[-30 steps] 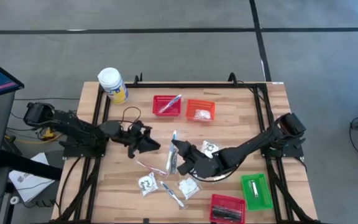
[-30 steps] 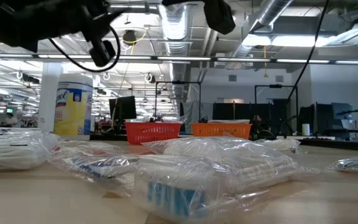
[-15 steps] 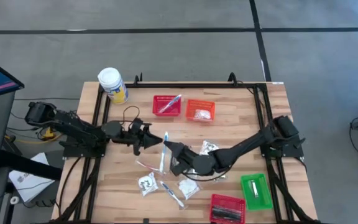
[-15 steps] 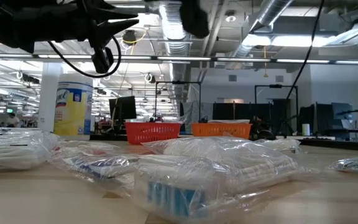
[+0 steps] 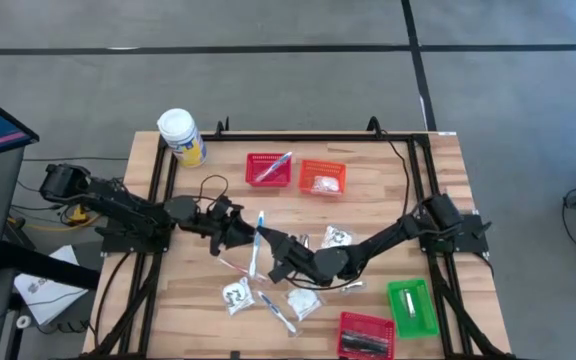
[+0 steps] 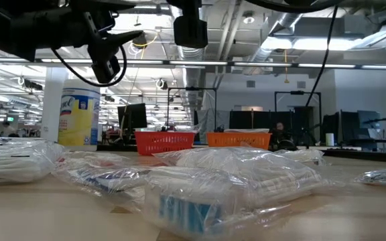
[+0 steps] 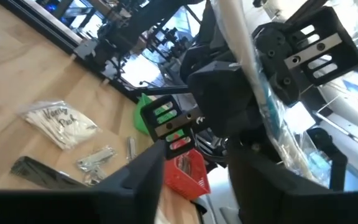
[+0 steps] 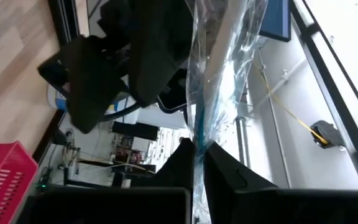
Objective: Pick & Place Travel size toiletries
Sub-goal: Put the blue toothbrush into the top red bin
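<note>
Clear plastic wrap catches the light around a slim white and blue stick (image 5: pixel 256 243), which I see hanging above the middle of the wooden table (image 5: pixel 388 195). My right gripper (image 5: pixel 271 250) has its fingers pinched tight near the far end of that wrapped stick, and the right wrist view shows the wrap (image 8: pixel 213 74) rising straight out from between the two dark fingers. My left gripper (image 5: pixel 246 232) sits just beside the stick's far part, facing the right one. Its fingers (image 7: pixel 148 177) stand apart in the left wrist view, with the stick (image 7: pixel 244 59) ahead of them and not clamped.

Below the two grippers, more wrapped packets (image 5: pixel 236 296) lie loose on the table, and one more (image 5: pixel 336 237) sits just beyond the right arm. At the far side a red basket (image 5: pixel 268 169) holds a stick, and an orange basket (image 5: pixel 322 178) beside it holds a white packet. Near the right front corner I see a green basket (image 5: pixel 411 306) and another red basket (image 5: pixel 366 334). A yellow jar with a white lid (image 5: pixel 180 136) stands at the far left corner.
</note>
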`<state>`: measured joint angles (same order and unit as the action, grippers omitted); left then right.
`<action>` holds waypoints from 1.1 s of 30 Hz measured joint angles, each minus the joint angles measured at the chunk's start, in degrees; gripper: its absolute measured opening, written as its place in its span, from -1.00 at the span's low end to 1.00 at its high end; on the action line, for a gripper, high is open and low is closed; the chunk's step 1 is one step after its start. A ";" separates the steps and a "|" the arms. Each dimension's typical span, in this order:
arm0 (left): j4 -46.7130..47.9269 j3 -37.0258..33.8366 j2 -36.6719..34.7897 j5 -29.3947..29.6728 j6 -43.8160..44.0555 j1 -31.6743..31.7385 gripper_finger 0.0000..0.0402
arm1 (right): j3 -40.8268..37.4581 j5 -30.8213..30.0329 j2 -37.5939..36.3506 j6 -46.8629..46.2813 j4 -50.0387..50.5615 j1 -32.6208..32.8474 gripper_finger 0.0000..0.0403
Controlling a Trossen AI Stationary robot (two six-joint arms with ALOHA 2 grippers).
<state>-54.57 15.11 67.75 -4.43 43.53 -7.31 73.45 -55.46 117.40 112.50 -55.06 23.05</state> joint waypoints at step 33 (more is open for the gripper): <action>-7.43 0.22 0.28 5.42 -1.57 -0.98 0.50 | 0.04 -0.07 0.07 -4.56 3.56 -2.51 -0.92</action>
<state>-62.01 15.33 68.03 0.99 41.96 -8.29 73.49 -55.53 117.47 107.94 -51.50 20.54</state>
